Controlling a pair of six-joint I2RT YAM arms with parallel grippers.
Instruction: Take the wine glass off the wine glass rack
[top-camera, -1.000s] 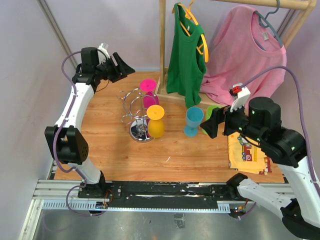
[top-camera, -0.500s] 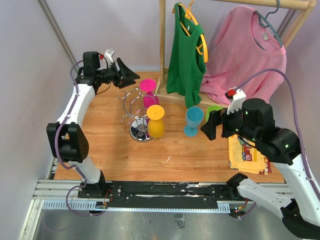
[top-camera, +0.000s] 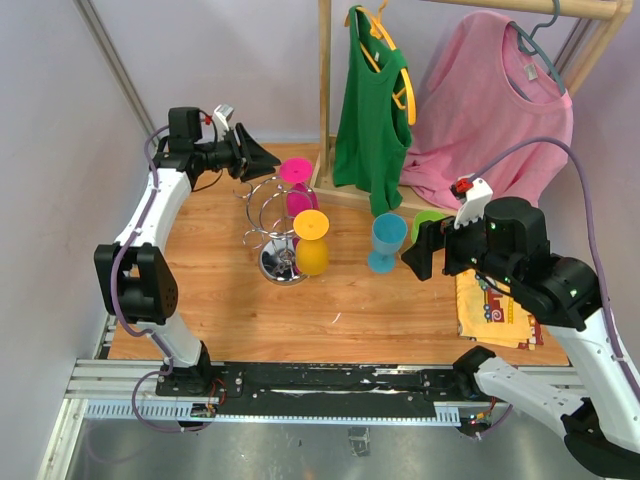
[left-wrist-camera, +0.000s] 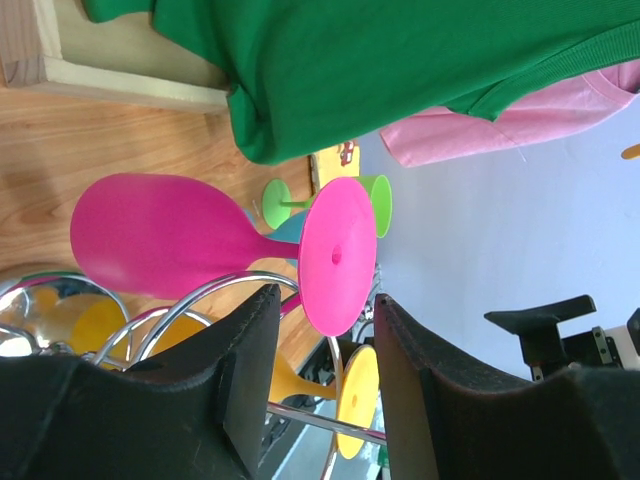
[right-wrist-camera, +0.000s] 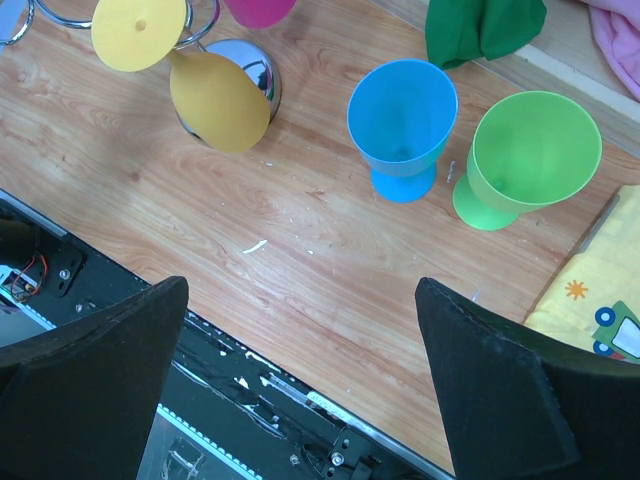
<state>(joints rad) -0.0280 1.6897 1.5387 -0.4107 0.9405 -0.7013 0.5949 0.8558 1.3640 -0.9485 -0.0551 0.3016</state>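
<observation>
A pink wine glass (top-camera: 298, 190) hangs upside down on the chrome wine glass rack (top-camera: 266, 200), its foot (top-camera: 295, 170) on top. A yellow wine glass (top-camera: 312, 250) hangs beside it at the front. My left gripper (top-camera: 265, 157) is level with the pink foot, just to its left. In the left wrist view the pink foot disc (left-wrist-camera: 338, 255) has its lower edge between the fingertips of the left gripper (left-wrist-camera: 328, 300), with a gap on both sides. The yellow glass (left-wrist-camera: 358, 400) and a rack wire (left-wrist-camera: 200, 297) show behind. My right gripper (top-camera: 420, 255) (right-wrist-camera: 300, 290) stands wide open and holds nothing.
A blue cup (top-camera: 388, 240) (right-wrist-camera: 402, 125) and a green cup (top-camera: 428, 222) (right-wrist-camera: 530, 155) stand right of the rack. A yellow cloth (top-camera: 495, 305) lies at the right. Behind, a wooden clothes rack (top-camera: 325, 90) carries a green top (top-camera: 372, 120) and a pink shirt (top-camera: 490, 110).
My left gripper has moved right toward the pink glass's foot and its jaws have narrowed. The right arm shifted slightly left early on, then stayed still.
</observation>
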